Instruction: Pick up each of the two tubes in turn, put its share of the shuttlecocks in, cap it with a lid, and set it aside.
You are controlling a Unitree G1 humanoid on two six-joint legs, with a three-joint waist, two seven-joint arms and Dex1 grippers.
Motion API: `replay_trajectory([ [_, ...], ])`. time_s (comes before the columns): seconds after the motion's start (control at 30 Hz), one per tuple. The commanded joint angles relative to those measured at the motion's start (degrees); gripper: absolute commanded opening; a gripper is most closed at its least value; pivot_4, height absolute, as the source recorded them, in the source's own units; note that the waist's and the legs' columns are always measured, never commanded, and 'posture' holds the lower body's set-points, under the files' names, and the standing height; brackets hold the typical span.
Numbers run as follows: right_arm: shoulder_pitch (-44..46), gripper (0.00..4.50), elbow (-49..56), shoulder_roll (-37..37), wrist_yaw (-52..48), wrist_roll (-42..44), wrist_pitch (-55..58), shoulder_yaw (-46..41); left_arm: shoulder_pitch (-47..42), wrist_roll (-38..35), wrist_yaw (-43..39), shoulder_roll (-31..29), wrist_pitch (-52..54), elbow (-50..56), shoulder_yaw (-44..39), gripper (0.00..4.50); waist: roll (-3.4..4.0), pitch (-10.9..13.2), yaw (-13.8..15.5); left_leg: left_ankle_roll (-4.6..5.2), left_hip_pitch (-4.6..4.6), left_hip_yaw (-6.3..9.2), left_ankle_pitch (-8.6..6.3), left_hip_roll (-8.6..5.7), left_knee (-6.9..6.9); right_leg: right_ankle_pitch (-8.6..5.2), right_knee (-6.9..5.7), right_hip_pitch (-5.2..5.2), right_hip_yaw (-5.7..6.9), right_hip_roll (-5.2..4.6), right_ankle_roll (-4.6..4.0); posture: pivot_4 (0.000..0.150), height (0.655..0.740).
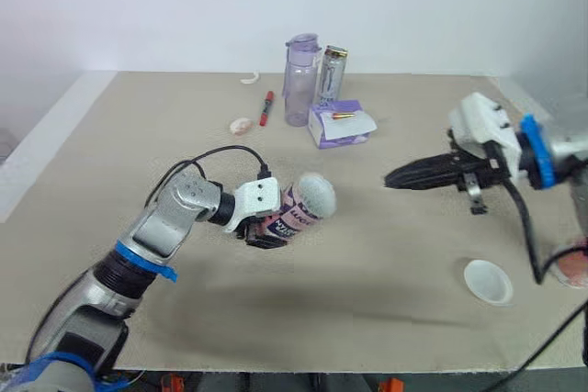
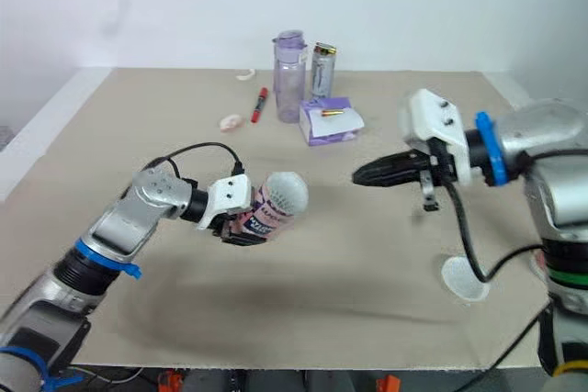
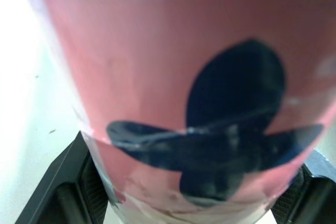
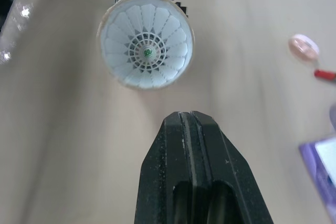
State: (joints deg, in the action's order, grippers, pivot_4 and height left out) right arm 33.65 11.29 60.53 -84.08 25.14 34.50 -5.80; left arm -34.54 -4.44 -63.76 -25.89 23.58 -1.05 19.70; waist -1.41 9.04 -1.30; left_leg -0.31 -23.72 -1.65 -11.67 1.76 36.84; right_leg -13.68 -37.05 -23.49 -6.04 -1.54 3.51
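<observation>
got pink cardboard tube (image 1: pixel 299 211) clamped in left gripper (image 1: pixel 266 232), white feather shuttlecock (image 4: pixel 146 51) inside; right gripper (image 1: pixel 391 177) jaws together, empty.

Bottle (image 1: pixel 300 80), can (image 1: pixel 332 74) and purple box (image 1: pixel 340 124) cluster together, red pen (image 1: pixel 266 107) beside them

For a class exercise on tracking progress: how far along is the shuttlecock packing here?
Done: a shuttlecock sits in the open mouth of the tube. In hand: the left gripper is shut on the tube, whose mouth faces the right gripper, which is shut and empty. Left: the white lid lies on the table, so this tube is uncapped and not set aside.
</observation>
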Motion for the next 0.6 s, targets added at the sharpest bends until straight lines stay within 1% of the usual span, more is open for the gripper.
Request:
replay_trajectory([
  [0.03,-4.7,0.11,2.7,2.4,1.7,1.2,-1.0,-5.7,1.0,-3.8,2.3,4.5,-3.9,-0.5,-2.2,3.5,0.01,0.0,0.1,0.0,-0.33,-0.01,0.01,-0.01,0.16,0.0,0.02,0.03,0.01,-0.03,0.09,0.15,0.74],
  [0.1,-9.4,0.11,3.2,3.2,2.5,0.9,-1.4,-8.1,2.8,-5.8,3.3,7.4,-6.5,-0.4,-3.2,3.5,0.0,0.0,0.1,-0.04,-0.94,-0.01,-0.02,-0.04,0.48,-0.01,0.02,-0.31,0.0,-0.11,0.35,0.15,0.74],
  [0.13,-11.2,0.11,3.4,3.6,2.9,0.8,-1.5,-9.1,3.5,-6.3,3.6,8.6,-8.0,-0.5,-3.3,3.5,0.01,0.0,0.1,-0.07,-1.1,-0.02,-0.06,-0.08,0.54,0.02,0.01,-0.43,-0.04,-0.13,0.34,0.15,0.74],
  [0.17,-12.5,0.11,3.5,4.0,3.1,0.9,-1.6,-9.7,4.1,-7.0,3.8,9.7,-8.9,-0.6,-3.5,3.5,0.01,0.0,0.2,-0.07,-1.38,0.0,-0.08,-0.18,0.57,0.18,0.02,-0.6,-0.07,-0.13,0.55,0.15,0.74],
  [0.2,-13.4,0.11,3.6,4.3,3.4,1.1,-1.7,-10.1,4.5,-7.4,3.9,10.4,-9.5,-0.8,-3.6,3.5,0.01,0.0,0.2,-0.08,-1.47,0.02,-0.11,-0.21,0.56,0.16,0.02,-0.67,-0.1,-0.13,0.59,0.15,0.74],
  [0.27,-15.1,0.11,3.3,4.6,4.3,1.5,-1.7,-11.1,5.4,-7.7,3.9,11.6,-11.0,-1.0,-3.1,3.5,0.02,0.0,0.2,-0.07,-1.54,0.04,-0.21,-0.24,0.55,0.11,0.0,-0.73,-0.13,-0.1,0.62,0.15,0.74],
  [0.4,-20.5,0.11,0.8,6.9,3.2,-0.5,-4.5,-13.3,7.7,-8.1,2.5,13.3,-14.7,-2.9,-1.4,3.5,0.03,0.0,0.2,0.0,-1.52,0.17,-0.26,-0.18,0.5,0.06,-0.01,-0.71,-0.1,0.08,0.55,0.15,0.74],
  [0.5,-24.2,0.11,-1.9,9.1,2.0,-2.7,-8.1,-14.2,8.3,-6.2,1.5,12.6,-18.0,-5.0,0.2,3.5,0.02,0.0,0.1,0.0,-1.46,0.17,-0.26,-0.19,0.52,0.06,-0.02,-0.64,-0.09,0.09,0.55,0.15,0.74],
  [0.6,-27.2,0.11,-4.3,10.9,1.2,-4.3,-11.1,-14.8,8.5,-5.7,0.9,12.2,-18.7,-6.3,1.1,3.5,0.03,0.0,0.1,0.0,-1.4,0.11,-0.25,-0.2,0.62,0.1,-0.01,-0.61,-0.13,0.07,0.61,0.15,0.74],
])
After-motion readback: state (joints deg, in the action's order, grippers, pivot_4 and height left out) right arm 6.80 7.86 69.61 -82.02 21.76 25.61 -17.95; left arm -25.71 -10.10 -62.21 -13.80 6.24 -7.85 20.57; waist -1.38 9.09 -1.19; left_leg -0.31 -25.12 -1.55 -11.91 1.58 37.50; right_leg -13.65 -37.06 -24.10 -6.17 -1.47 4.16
